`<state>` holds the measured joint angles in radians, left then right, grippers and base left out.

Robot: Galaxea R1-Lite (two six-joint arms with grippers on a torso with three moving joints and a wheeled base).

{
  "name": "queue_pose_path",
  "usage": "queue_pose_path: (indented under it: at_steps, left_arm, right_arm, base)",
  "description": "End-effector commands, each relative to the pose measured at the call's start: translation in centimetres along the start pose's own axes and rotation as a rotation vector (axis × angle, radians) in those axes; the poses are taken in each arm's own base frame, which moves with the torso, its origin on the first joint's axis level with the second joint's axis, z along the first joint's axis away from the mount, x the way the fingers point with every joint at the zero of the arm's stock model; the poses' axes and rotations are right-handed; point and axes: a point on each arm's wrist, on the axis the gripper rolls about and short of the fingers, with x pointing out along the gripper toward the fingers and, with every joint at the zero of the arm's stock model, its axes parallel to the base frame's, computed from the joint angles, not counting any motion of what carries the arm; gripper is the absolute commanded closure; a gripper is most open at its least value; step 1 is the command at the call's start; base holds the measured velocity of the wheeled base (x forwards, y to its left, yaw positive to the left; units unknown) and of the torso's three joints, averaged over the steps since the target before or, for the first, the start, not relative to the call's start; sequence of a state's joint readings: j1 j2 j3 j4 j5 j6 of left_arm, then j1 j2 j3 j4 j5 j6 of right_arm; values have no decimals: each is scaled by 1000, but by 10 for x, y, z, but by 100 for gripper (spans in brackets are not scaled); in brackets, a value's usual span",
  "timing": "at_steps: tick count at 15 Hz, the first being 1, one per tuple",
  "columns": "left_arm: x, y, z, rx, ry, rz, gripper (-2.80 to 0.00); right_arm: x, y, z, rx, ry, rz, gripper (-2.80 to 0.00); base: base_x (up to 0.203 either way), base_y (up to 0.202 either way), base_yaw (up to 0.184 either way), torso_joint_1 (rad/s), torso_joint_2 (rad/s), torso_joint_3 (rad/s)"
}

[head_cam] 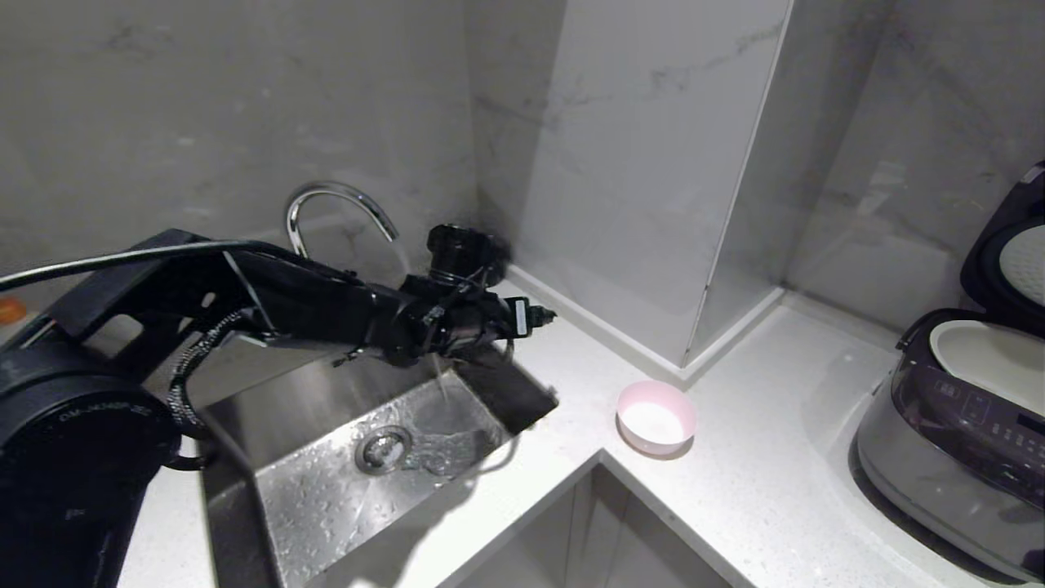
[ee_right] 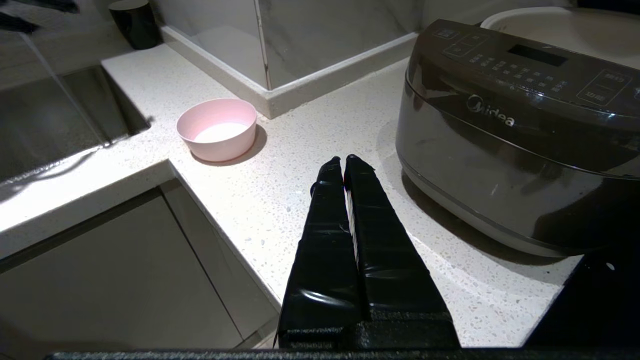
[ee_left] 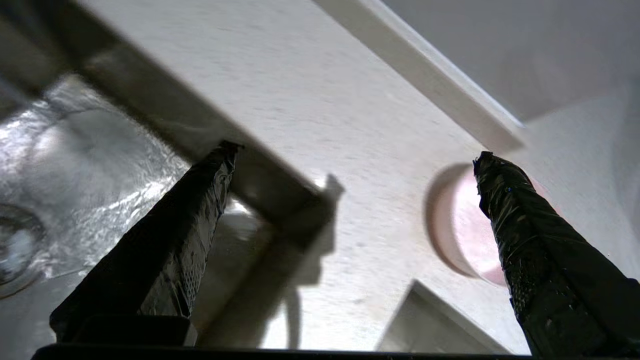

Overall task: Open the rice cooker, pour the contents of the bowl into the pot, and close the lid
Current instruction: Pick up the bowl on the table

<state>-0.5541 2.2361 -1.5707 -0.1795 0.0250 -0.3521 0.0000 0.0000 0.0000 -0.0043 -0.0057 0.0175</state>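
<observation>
1. The left end effector (ee_left: 355, 155) hangs over the far right corner of the sink (head_cam: 326, 490), its two black fingers (ee_left: 165, 250) spread wide apart with nothing between them.
2. In the left wrist view, one finger sits over the wet steel of the sink and the other partly covers the bowl (ee_left: 460, 230), but it's up in the air, not touching it.
3. The bowl (head_cam: 655, 416) is pale pink with a white inside, standing upright on the white speckled bench (head_cam: 735, 490), at about 3 o'clock from the sink and well apart from the cooker.
4. The rice cooker (head_cam: 955, 457) is way over at 3 o'clock from the bowl, at the right edge of the head view. The lid (head_cam: 1008, 253) is swung up, showing its pale round inner plate.
5. The pot (head_cam: 980, 355) sits inside the cooker, white rim showing.
6. A thin stream of water runs from the faucet (head_cam: 339, 208) into the sink, near the drain (head_cam: 384, 449).
7. A black cup-like thing (head_cam: 461, 253) stands at 12 o'clock from the sink, in the wall corner.
8. The right end effector (ee_right: 342, 159) has its fingers pressed together, empty, held back and pointing toward the gap between the bowl and the cooker.
</observation>
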Motion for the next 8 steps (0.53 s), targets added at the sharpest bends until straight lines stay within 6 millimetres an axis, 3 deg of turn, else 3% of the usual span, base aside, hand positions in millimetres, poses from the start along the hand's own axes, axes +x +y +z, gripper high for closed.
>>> queue_pose_path:
  at_steps: [1, 8]
  left_arm:
    - [17, -17, -17, 22, 35, -33, -280]
    - [59, -66, -68, 139, 108, -136, -280]
  right_arm:
    - [0, 0, 0, 1, 0, 0, 0]
    - [0, 0, 0, 1, 0, 0, 0]
  base:
    - [0, 0, 0, 0, 0, 0]
    - [0, 0, 0, 0, 0, 0]
